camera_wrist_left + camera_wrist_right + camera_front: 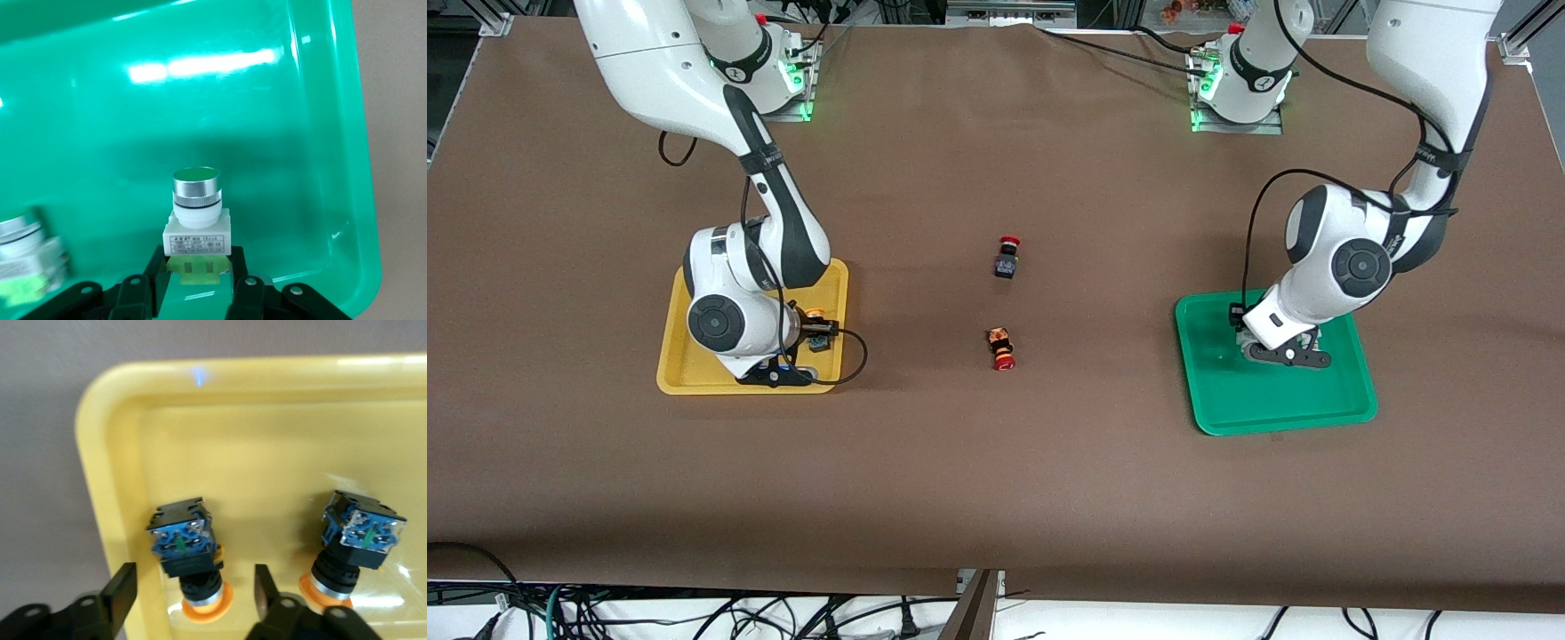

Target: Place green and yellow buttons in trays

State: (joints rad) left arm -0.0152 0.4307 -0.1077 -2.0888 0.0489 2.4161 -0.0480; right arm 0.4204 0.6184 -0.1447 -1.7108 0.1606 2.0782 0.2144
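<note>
- Two trays on my desk: one yellow tray [694, 378], one green tray [1280, 409].
- Two yellow-capped buttons in the yellow tray: one [189, 559], another [353, 545].
- Two green-capped buttons in the green tray: one [195, 217], another [23, 257].
- Two red-capped switches on the bare desk: one [1007, 257], another [1001, 347].

second green button [23, 257] cut by frame edge | green tray [1352, 404] interior partly hidden by left arm

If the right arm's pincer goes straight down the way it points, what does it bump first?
Probably the yellow-capped push-button switch with a black-blue body lying between the right pincer's open fingers, and beneath it the floor of the yellow plastic tray. Exact depth is unclear.
</note>
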